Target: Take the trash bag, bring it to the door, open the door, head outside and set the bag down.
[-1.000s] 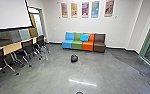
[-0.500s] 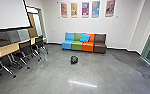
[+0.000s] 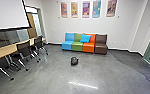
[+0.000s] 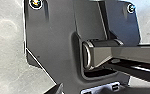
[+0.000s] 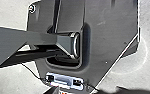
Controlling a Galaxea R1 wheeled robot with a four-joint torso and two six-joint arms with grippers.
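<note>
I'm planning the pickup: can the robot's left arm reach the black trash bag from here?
Probably not: the bag lies well ahead on the glossy grey floor, though nothing visible blocks the way there.

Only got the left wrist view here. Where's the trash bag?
Observer: Head view has the black trash bag sitting on the grey floor, between the robot and the multicolored sofa.

Operator: Copy. Any furniture off to the robot's left?

Observer: Yes, black-backed chairs stand along a table with a light wood top.
</note>
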